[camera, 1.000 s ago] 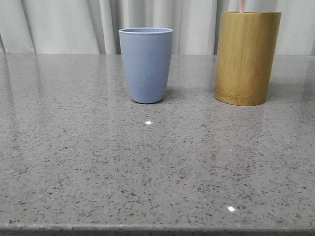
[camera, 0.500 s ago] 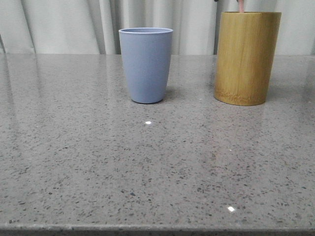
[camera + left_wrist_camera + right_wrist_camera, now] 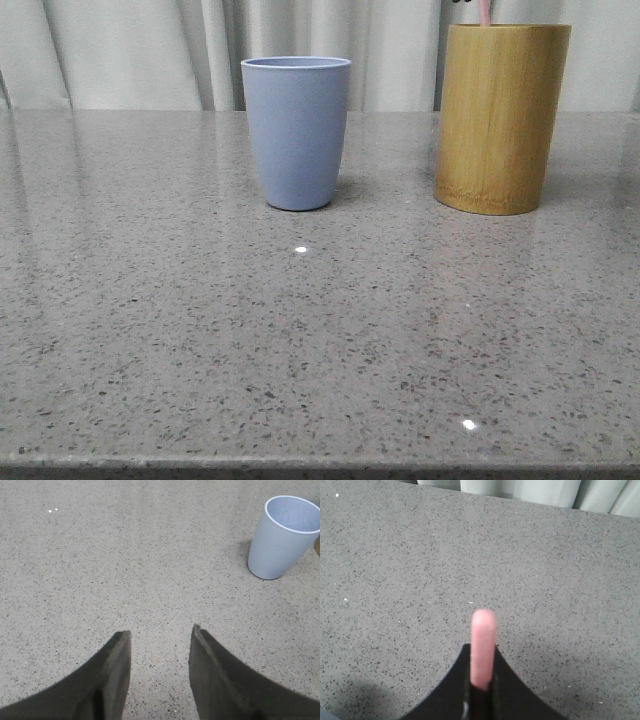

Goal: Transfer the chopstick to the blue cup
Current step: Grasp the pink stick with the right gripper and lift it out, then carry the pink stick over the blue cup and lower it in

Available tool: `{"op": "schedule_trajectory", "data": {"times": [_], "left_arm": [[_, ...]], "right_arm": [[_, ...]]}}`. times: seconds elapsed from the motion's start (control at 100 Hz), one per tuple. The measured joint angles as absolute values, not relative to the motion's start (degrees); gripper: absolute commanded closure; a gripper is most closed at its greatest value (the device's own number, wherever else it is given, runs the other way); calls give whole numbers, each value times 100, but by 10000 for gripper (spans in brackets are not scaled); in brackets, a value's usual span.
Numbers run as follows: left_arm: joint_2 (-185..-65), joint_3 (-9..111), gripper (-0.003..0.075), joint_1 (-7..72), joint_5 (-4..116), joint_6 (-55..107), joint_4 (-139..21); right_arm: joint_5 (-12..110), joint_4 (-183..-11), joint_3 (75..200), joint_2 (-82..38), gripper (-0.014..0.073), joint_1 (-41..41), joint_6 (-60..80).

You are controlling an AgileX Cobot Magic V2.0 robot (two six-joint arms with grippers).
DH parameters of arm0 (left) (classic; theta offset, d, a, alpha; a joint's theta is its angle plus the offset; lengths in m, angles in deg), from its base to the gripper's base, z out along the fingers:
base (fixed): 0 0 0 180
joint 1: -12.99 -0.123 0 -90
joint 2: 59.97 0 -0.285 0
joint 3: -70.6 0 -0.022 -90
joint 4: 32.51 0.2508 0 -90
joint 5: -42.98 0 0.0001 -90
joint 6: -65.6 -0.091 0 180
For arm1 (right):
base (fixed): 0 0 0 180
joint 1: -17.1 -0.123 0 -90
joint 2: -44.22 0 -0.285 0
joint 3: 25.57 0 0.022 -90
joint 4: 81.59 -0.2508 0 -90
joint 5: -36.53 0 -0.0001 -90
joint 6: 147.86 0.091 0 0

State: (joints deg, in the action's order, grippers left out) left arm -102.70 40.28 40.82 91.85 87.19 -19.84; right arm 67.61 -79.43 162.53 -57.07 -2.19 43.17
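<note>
A pale blue cup (image 3: 296, 132) stands upright on the speckled grey stone countertop (image 3: 300, 340), with a taller bamboo holder (image 3: 500, 118) well apart to its right in the front view; both rest in front of a pale curtain (image 3: 130, 50). A short length of pink chopstick (image 3: 486, 12) is seen rising above the holder's rim at the top edge of that view; whether its lower end is inside the holder cannot be told, since the wall hides it.

In the right wrist view the right gripper (image 3: 481, 692) is closed on the chopstick (image 3: 483, 650), the dark fingers pinching it from both sides with the rounded pink tip projecting beyond them; the grip is judged to be near the upper end. In the left wrist view the left gripper (image 3: 160, 645) hangs above bare countertop with its jaws apart and nothing between them; the blue cup (image 3: 282, 537) is seen off to one side, apparently empty.

The chopstick is judged light, stiff and smooth; a narrow stick of this kind may pivot or slip between flat pads, so a firm, centred pinch is advised. A hold near the top end suits a vertical lift clear of the holder; the cup, being light, could be tipped if the stick strikes its rim.
</note>
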Motion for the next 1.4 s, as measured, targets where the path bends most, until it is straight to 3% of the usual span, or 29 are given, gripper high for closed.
{"op": "schedule_trajectory", "data": {"times": [0.42,0.76,1.07,1.4], "left_arm": [[-10270,4028,449,4082,9185,8719,-1984],[-10270,4028,449,4082,9185,8719,-1984],[-10270,4028,449,4082,9185,8719,-1984],[-10270,4028,449,4082,9185,8719,-1984]], "right_arm": [[6349,-7943,16253,-4805,662,-309,4313],[5644,-7943,16280,-4059,662,-924,4200],[5233,-7998,16280,-4478,662,-1622,4187],[4869,-8436,16280,-5244,659,-1663,4187]]}}
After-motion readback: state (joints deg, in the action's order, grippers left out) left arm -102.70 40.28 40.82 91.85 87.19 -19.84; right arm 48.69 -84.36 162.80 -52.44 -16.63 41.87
